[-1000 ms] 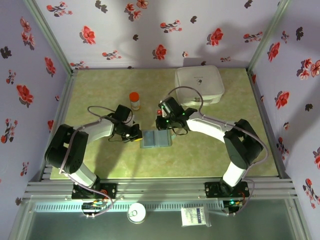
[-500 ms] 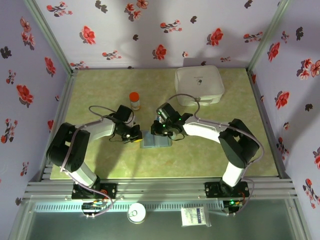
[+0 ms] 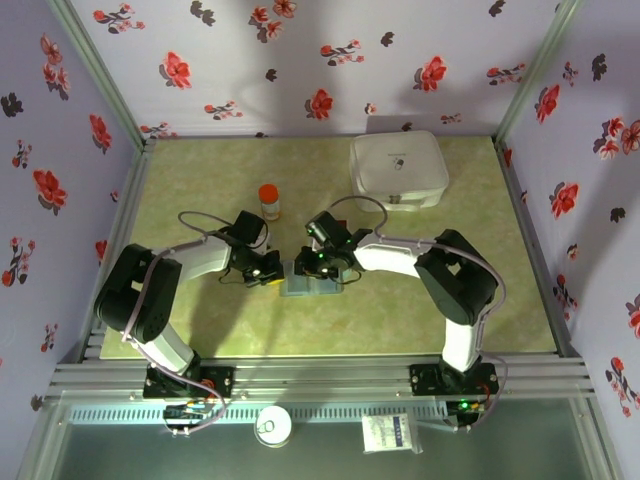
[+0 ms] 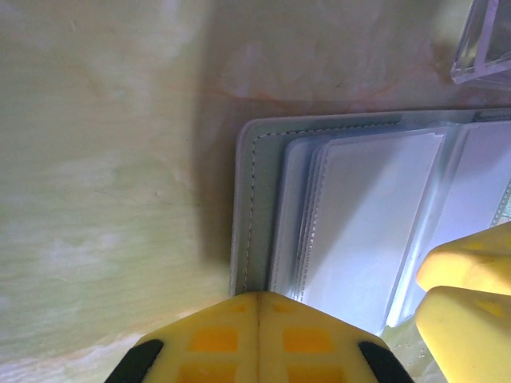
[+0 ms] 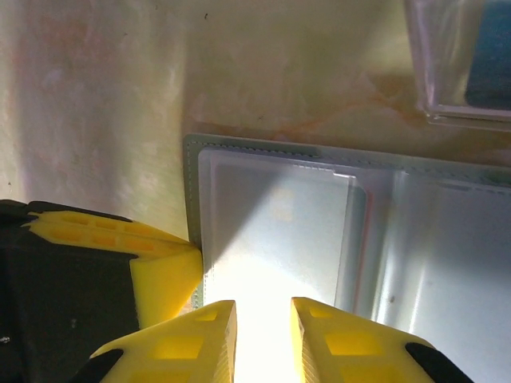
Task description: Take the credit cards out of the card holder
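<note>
Nearest you, the wallet (image 3: 318,288) lies open on the table (image 3: 200,330) between both grippers. Your left gripper (image 4: 257,335) has its fingers pressed together, tip touching the wallet's left edge. Your right gripper (image 5: 263,331) sits over the clear sleeves (image 5: 279,215), fingers a narrow gap apart; whether cards fill them is unclear. Farther back stands 1 orange-capped bottle (image 3: 269,200); farthest, the white box (image 3: 398,168).
</note>
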{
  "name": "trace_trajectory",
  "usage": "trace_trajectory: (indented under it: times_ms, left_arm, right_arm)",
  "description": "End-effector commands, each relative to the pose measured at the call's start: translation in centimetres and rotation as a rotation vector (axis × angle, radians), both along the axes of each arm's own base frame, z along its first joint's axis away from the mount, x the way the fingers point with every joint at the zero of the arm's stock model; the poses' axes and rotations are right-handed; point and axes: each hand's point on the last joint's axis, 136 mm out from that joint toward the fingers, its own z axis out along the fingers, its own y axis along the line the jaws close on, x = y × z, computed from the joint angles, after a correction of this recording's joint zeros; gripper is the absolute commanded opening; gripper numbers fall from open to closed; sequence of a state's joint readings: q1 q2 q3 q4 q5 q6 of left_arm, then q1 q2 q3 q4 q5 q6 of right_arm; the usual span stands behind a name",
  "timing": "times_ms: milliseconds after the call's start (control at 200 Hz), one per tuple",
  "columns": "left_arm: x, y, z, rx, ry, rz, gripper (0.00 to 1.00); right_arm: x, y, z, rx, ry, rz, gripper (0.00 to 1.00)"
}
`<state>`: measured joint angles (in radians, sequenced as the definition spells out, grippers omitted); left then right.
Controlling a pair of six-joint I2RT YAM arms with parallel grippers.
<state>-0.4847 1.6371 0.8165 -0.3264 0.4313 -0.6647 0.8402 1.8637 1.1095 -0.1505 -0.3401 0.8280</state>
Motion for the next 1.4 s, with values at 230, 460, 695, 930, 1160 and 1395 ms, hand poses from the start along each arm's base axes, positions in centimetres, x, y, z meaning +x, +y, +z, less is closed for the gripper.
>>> trace_trajectory:
  times_ms: [230,460,695,930,1160,1395]
  left_arm:
    - [-0.7,0.6,-1.0,0.038,0.014,-0.023,0.00]
    - [-0.9,0.7,-1.2,0.040,0.015,-0.028,0.00]
    - [-1.0,0.7,-1.3,0.040,0.012,-0.025,0.00]
    - [-1.1,0.9,-1.4,0.041,0.014,-0.027,0.00]
    - [-0.9,0.8,-1.1,0.037,0.005,-0.023,0.00]
    - [-0.5,0.8,-0.4,0.026,-0.007,-0.015,0.00]
  right_arm:
    - [-0.4,1.2,-0.4,0.011,0.039,0.014,0.24]
    - [-0.7,0.3,-1.0,-0.047,0.047,0.006,0.24]
    - [-0.6,-0.6,-1.2,-0.093,0.031,-0.002,0.25]
    - [-0.6,-1.5,-1.0,-0.135,0.015,-0.004,0.24]
    - [-0.6,-2.2,-1.1,-0.149,0.005,-0.011,0.21]
    - [-0.5,-2.2,-1.0,-0.104,0.011,-0.014,0.18]
